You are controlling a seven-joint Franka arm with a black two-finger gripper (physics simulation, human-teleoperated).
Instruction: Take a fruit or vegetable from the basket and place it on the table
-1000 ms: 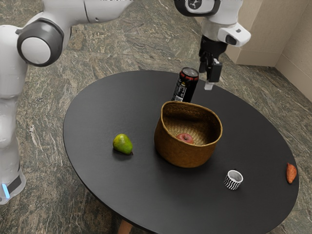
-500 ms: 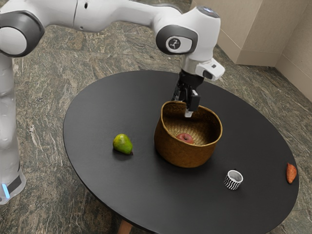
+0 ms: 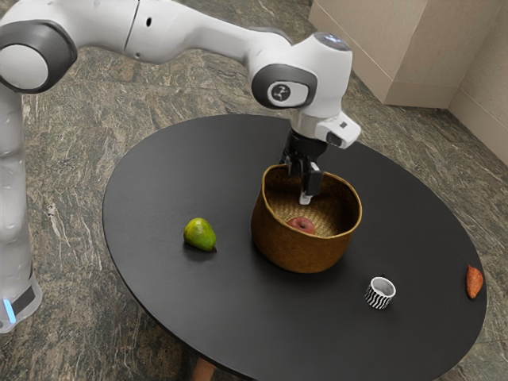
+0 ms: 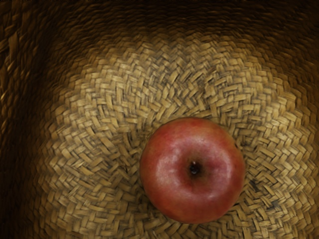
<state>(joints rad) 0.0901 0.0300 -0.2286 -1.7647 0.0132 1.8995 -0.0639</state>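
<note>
1. The gripper (image 3: 305,198) hung in the basket's (image 3: 295,256) mouth; spread or pressed together, I couldn't tell.
2. One apple (image 3: 302,225) lay below it, on the basket's floor.
3. Near the basket: one pear (image 3: 200,236), one striped cup (image 3: 380,294).
4. Well apart from it: one orange-red item (image 3: 474,282).

Your arm (image 3: 194,33) is smooth white with dark grey joint rings, a round emblem (image 3: 280,93), a blue base strip (image 3: 9,310) and a black gripper (image 3: 299,187), apparently pale-tipped.
</note>
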